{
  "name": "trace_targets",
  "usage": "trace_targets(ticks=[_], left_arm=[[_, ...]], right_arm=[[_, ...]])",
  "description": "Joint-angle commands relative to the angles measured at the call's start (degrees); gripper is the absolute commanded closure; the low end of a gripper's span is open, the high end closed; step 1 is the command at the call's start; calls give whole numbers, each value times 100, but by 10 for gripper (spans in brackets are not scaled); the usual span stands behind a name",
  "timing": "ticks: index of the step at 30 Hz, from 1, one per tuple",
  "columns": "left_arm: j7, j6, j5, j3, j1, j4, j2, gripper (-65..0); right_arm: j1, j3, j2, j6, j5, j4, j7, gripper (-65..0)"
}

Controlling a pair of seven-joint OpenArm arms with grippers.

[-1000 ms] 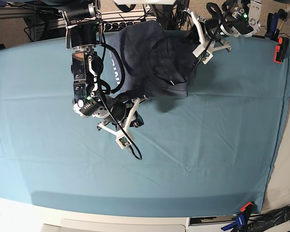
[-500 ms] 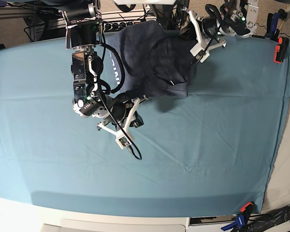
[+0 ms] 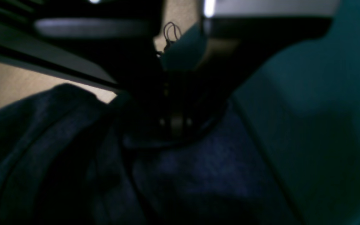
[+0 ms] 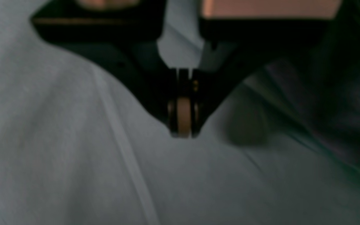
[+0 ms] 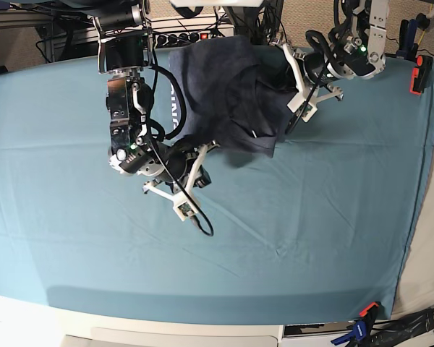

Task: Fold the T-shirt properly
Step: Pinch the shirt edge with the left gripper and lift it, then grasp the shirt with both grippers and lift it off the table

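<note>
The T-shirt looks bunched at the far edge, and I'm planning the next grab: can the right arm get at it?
Probably yes: the right gripper sits beside the T-shirt, with only bare cloth between them.

I work in a robotics lab: clamps [image 5: 362, 327] pin a teal cloth [image 5: 311, 217] along my table's edges, and a power strip [image 5: 181, 36] and cables crowd the far edge.

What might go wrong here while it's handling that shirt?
The T-shirt is bunched in a heap at the table's far edge, so it may slide off the teal cloth. The left end effector sits against one side only, so pulling might bunch it more. The right end effector looks shut and empty above the cloth, giving no help.
</note>
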Motion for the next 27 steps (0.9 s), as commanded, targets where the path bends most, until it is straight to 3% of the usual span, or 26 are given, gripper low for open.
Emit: trace_targets(ticks=[1,8,19,27], left_arm=[[-127,-4,-55,-7,-74,7,-15,0],[-122,-2,-61,-7,-529,-474,-17,0],[24,-2,-59,-7,-1252,-494,-17,0],[4,-2,-59,225,-1749,-544,-17,0]], right_arm=[[129,13,4,11,2,122,81,0],[129,13,129,4,-127,267,-164,0],[39,11,850,-4,-122,901,-614,0],[-365,11,857,-24,-57,905,-636,0]])
